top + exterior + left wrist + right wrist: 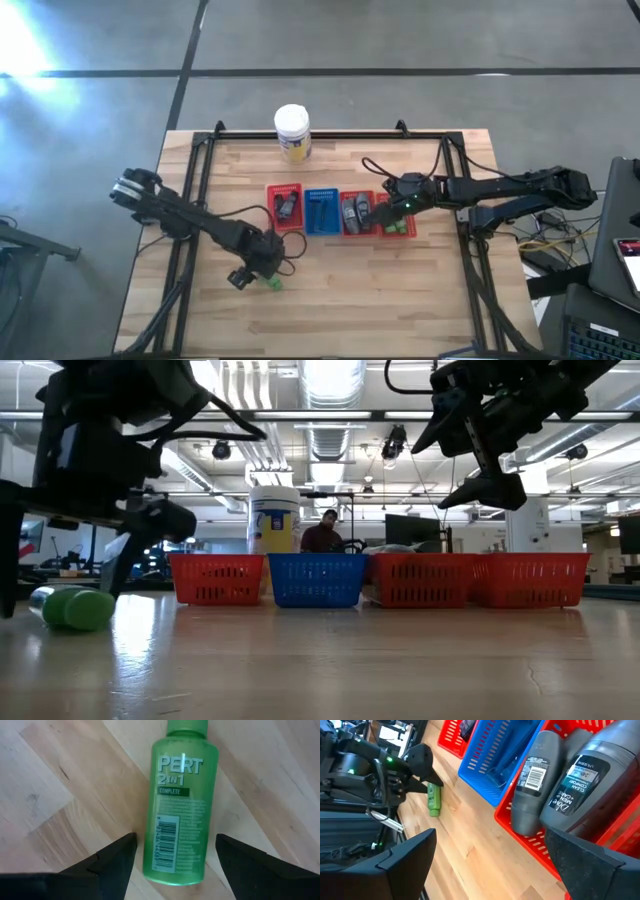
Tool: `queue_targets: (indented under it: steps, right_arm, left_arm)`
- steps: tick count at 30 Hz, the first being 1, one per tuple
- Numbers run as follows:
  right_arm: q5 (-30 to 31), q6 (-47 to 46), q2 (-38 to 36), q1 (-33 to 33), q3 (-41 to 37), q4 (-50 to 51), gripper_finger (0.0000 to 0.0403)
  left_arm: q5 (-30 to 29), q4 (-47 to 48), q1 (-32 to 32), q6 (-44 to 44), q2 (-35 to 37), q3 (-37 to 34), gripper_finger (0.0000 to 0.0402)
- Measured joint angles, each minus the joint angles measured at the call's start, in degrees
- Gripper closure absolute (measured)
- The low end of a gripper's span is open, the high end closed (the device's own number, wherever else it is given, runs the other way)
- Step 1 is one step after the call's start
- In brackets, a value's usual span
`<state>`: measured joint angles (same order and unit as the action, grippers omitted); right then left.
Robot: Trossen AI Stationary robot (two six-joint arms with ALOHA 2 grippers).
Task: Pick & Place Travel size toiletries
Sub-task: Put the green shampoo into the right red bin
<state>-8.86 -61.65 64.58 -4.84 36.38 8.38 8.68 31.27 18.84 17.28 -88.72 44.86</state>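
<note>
Left gripper point(175, 857), fingers spread, straddles a green bottle point(180, 810) lying on the table point(65, 795); right gripper point(490, 855), spread, hovers over grey bottles point(532, 780) in a red basket point(540, 840)

You are seeing a bright green bottle point(179, 805) with white letters, grey bottles point(532, 780) in red baskets point(218, 580), one blue basket point(317, 580).

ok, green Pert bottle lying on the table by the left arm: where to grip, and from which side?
Grip the green bottle across the middle of its body, coming straight down from above. It lies flat on the wooden table, cap pointing away from the left gripper, whose open fingers already straddle its base end. The body looks uniformly wide and the sides are clear; the narrower cap would probably give less hold.
</note>
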Motion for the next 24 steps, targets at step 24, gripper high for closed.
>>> queue_targets:
  steps: [24]
  right_arm:
    - [-2.07, -3.1, -2.75, 0.57, -0.02, -0.73, 0.0034]
  left_arm:
    - [-12.03, -2.13, -1.54, -19.37, 5.74, 7.88, 0.0256]
